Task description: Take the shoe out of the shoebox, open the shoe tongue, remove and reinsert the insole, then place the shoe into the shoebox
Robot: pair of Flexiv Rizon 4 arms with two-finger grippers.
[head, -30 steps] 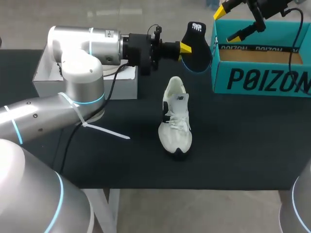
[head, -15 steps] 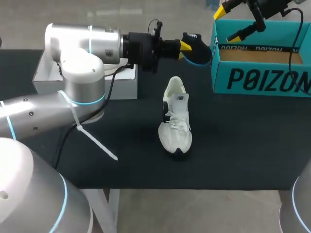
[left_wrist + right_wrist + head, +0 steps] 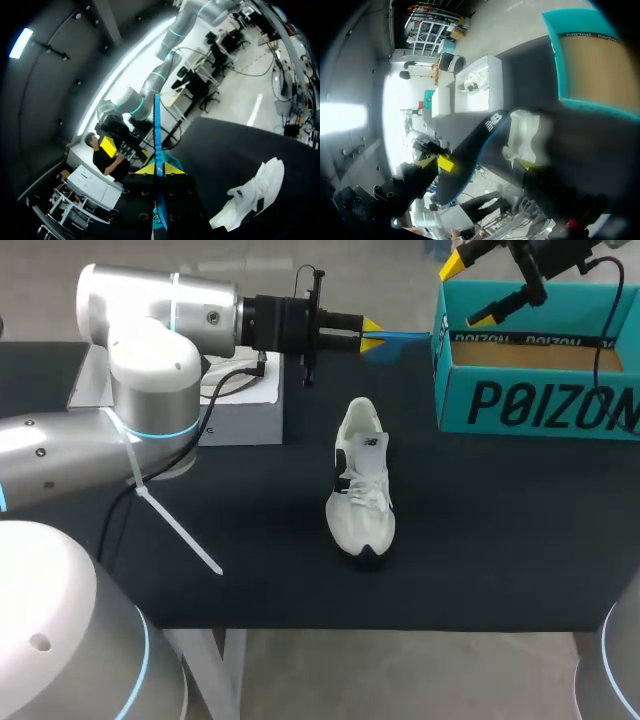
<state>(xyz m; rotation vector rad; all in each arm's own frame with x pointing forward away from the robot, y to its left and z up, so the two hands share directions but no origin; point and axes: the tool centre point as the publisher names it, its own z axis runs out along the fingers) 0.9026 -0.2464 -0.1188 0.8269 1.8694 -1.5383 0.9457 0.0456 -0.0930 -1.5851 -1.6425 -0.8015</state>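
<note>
A white shoe lies on the black table, toe toward the front edge. My left gripper is shut on the dark, blue-edged insole and holds it edge-on in the air, just left of the teal shoebox. In the left wrist view the insole rises as a thin blue strip from between the yellow tips of the left gripper, with the shoe off to one side below. My right gripper hangs open over the box's back left corner. The right wrist view shows the insole, shoe and shoebox.
A white box stands at the back left of the table, under my left arm. A white cable tie sticks out from that arm. The shoebox's brown floor shows bare.
My left wrist has rolled, turning the insole from broadside to edge-on, and the gripper has drawn slightly left. The right arm and the shoe have not moved.
</note>
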